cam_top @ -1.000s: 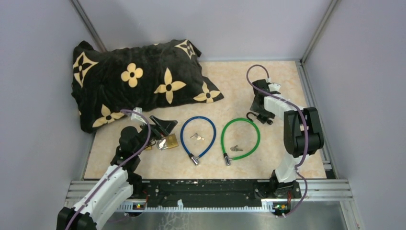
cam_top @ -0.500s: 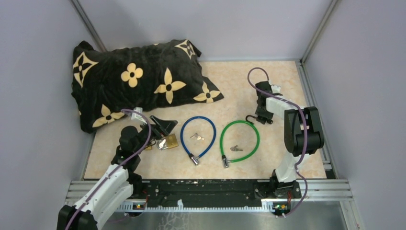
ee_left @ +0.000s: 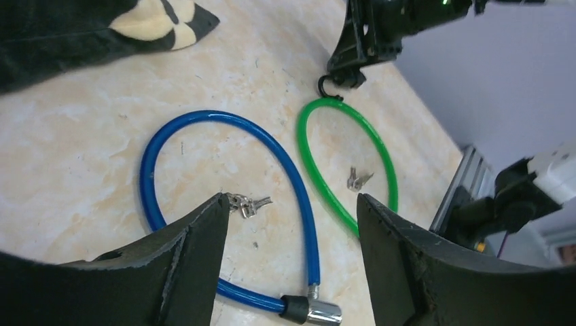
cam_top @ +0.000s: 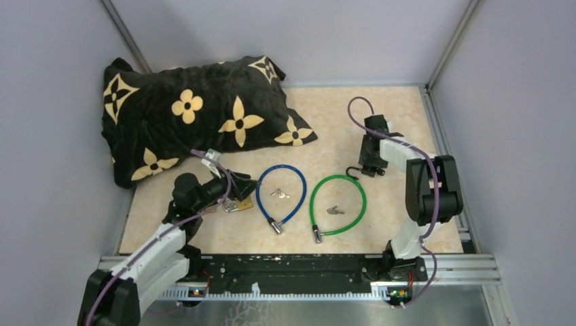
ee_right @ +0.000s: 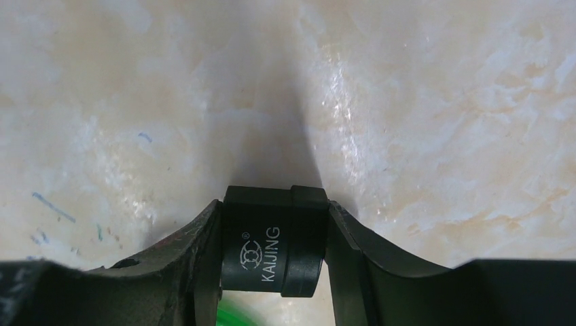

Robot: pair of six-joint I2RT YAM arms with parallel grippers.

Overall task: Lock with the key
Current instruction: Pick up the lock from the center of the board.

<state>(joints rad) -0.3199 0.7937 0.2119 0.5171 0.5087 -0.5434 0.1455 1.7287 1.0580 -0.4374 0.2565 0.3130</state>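
A blue cable lock (cam_top: 280, 192) lies closed on the table with its small keys (cam_top: 278, 195) inside the loop. A green cable lock (cam_top: 337, 204) lies to its right, with keys (cam_top: 333, 210) inside. My left gripper (cam_top: 238, 185) is open and empty, just left of the blue cable. In the left wrist view (ee_left: 292, 200) it looks at the blue cable (ee_left: 224, 129) and keys (ee_left: 248, 204). My right gripper (cam_top: 370, 166) is shut on a separate black lock, marked KAIJING, at the table surface.
A brass padlock (cam_top: 240, 204) lies under my left gripper. A black pillow with yellow flowers (cam_top: 197, 112) fills the back left. The blue cable's metal end (ee_left: 319, 312) and the green cable's metal end (cam_top: 316, 235) point toward the near edge. Grey walls enclose the table.
My left gripper has swung right toward the blue cable. My right gripper has shifted slightly with the black lock, and the green loop slid a little left.
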